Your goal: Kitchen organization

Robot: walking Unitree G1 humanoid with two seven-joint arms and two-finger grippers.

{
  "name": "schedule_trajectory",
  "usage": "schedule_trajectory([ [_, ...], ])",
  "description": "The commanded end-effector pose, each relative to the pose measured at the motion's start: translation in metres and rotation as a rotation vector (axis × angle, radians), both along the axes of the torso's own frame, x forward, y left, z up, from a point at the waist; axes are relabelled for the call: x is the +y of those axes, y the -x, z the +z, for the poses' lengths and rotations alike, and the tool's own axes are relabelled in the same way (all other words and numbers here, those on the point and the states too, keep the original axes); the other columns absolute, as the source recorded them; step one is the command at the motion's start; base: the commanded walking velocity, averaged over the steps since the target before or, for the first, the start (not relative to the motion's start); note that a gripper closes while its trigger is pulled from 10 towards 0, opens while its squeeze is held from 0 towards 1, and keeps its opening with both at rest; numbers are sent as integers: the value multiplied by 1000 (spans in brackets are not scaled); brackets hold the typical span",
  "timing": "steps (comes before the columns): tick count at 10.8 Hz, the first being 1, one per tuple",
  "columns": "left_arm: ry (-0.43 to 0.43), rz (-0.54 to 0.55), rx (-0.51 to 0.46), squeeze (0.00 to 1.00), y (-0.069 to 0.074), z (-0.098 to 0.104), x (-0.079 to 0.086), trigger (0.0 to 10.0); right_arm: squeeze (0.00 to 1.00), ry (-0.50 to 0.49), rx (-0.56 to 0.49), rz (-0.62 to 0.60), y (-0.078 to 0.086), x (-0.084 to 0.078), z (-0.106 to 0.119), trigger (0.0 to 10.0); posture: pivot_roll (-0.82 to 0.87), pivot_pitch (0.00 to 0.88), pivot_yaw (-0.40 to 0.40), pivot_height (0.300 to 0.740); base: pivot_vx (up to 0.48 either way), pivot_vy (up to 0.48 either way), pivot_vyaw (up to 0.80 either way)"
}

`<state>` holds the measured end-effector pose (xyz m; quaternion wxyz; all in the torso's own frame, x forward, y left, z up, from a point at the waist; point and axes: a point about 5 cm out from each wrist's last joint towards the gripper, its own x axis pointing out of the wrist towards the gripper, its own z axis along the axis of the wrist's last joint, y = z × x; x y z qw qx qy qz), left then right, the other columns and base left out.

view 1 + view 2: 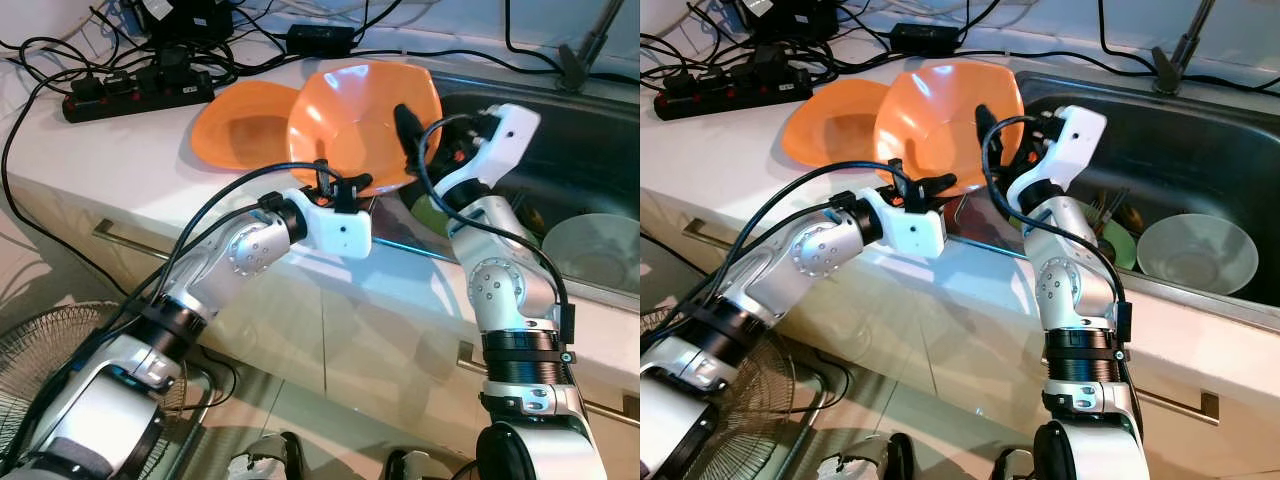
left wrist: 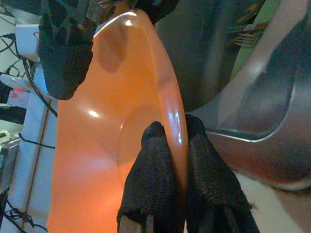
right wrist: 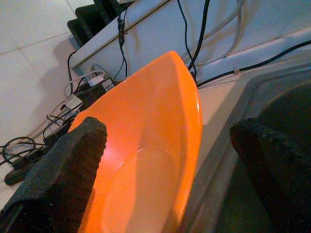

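An orange bowl (image 1: 350, 110) stands tilted on its edge at the sink's left rim. My left gripper (image 1: 335, 190) is shut on its lower rim; in the left wrist view both fingertips (image 2: 155, 160) pinch the thin orange wall (image 2: 112, 145). My right gripper (image 1: 412, 135) reaches in from the sink side, open. In the right wrist view its fingers (image 3: 73, 165) stand wide apart with the bowl's edge (image 3: 189, 121) between them, not clamped. A second orange bowl (image 1: 240, 125) lies on the white counter (image 1: 110, 160) just behind to the left.
The steel sink (image 1: 570, 130) holds a pale bowl (image 1: 590, 250), a green plate (image 1: 430, 215) and cutlery. A faucet (image 1: 590, 45) rises at the back. A black power strip (image 1: 135, 95) and tangled cables lie at the counter's back left. A floor fan (image 1: 40, 350) stands low left.
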<state>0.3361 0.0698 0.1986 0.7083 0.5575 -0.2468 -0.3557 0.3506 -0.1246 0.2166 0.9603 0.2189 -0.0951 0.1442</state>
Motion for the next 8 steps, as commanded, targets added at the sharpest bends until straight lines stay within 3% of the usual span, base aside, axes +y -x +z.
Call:
schedule_trajectory([
  [1,-4,-31,-43,0,5,6,-3,10000,0,10,-5,34,-1,8,3,2863,38,90,46,740,0,0,0],
  [2,-10,-32,-50,0,6,5,-2,10000,0,14,1,39,-2,9,2,0,42,92,43,740,0,0,0],
  [8,-46,-43,-102,0,10,4,2,10000,0,23,8,51,-3,10,0,0,46,92,35,740,0,0,0],
])
